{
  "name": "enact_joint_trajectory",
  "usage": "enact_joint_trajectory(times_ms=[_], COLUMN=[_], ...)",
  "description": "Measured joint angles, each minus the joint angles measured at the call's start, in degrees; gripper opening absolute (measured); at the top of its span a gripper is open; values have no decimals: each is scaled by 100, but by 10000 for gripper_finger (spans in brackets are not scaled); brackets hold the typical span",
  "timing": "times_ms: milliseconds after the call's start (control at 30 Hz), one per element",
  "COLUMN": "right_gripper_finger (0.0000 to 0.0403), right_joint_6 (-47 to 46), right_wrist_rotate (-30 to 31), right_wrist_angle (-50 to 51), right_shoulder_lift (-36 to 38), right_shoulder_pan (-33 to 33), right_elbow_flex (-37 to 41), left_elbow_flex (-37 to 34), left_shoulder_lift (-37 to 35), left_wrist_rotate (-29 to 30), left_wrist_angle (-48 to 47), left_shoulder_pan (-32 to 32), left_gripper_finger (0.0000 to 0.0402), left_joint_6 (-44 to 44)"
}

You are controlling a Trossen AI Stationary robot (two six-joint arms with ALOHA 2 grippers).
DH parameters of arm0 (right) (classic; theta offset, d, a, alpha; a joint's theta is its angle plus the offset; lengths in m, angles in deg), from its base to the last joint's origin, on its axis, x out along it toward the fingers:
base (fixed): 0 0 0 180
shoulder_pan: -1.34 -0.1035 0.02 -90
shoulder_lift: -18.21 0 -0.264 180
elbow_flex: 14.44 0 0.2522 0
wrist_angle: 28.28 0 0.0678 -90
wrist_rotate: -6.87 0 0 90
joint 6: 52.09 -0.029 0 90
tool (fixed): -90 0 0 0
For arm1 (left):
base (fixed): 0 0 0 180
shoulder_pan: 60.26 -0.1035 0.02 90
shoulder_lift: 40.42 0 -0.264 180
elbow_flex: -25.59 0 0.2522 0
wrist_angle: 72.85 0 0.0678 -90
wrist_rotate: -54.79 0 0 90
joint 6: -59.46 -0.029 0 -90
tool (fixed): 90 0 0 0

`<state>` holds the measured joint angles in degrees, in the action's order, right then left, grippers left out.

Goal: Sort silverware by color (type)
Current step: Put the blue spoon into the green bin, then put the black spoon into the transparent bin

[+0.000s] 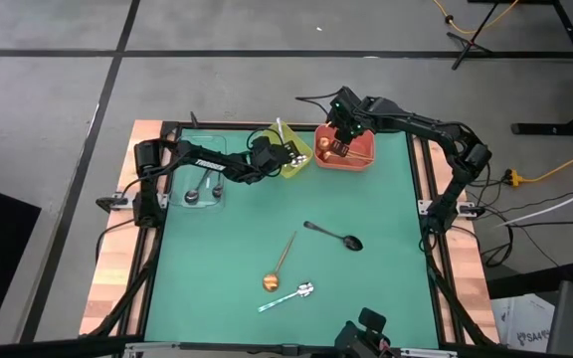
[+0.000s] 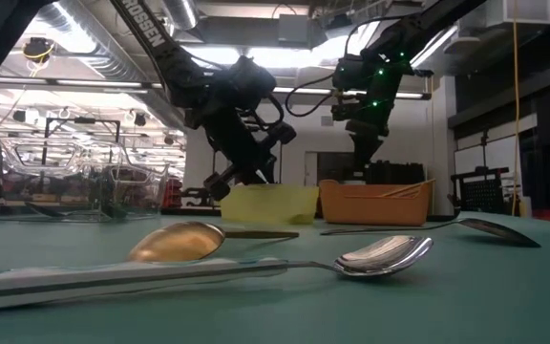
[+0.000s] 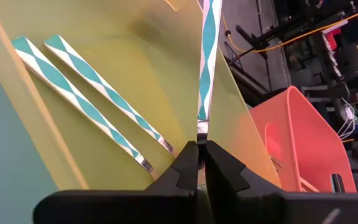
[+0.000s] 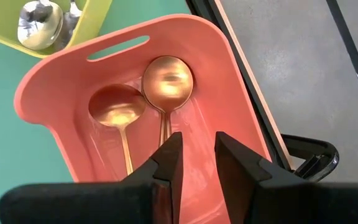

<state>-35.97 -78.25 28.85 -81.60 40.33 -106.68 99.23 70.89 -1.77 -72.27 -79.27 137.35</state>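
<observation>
My left gripper (image 3: 199, 155) reaches into the yellow bin (image 1: 296, 159) and is shut on a teal-and-white-handled spoon (image 3: 206, 56). Two more teal-handled spoons (image 3: 86, 81) lie along the bin's floor. My right gripper (image 4: 196, 163) hangs open over the salmon bin (image 4: 55, 93), above two copper spoons (image 4: 166, 84) lying inside. It does not touch them. On the green mat lie a black spoon (image 1: 334, 236), a copper spoon (image 1: 279, 264) and a teal-handled silver spoon (image 1: 286, 296). Black spoons sit in the clear tray (image 1: 204, 189). My left gripper pinches the spoon between its two fingers, at the narrow lower end of the handle (image 3: 201, 127). The fingers slant down into the yellow bin from the table's left. The handle sticks up past the bin's rim; the bowl end is hidden behind the fingers.
The three bins stand in a row along the mat's far edge, the yellow and salmon ones close together with both arms over them. The three loose spoons lie in the mat's near half (image 1: 217, 268). A raised black frame (image 1: 421, 199) borders the mat.
</observation>
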Motion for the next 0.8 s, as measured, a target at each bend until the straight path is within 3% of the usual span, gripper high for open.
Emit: enact_joint_trajectory(times_ms=[267, 567, 800], right_gripper_finger=[83, 83, 83], right_joint_6=[0, 0, 2], right_wrist_rotate=[0, 0, 0], right_wrist_angle=[1, 0, 2], right_shoulder_lift=[0, 0, 0], right_shoulder_pan=[0, 0, 0], right_elbow_flex=[0, 0, 0], left_elbow_flex=[0, 9, 9], left_shoulder_lift=[0, -2, -2], left_wrist_rotate=[1, 5, 5], left_wrist_angle=[-8, 11, 7], left_shoulder_pan=[0, -7, -7], left_gripper_finger=[16, 78, 100], left_joint_6=[0, 0, 0])
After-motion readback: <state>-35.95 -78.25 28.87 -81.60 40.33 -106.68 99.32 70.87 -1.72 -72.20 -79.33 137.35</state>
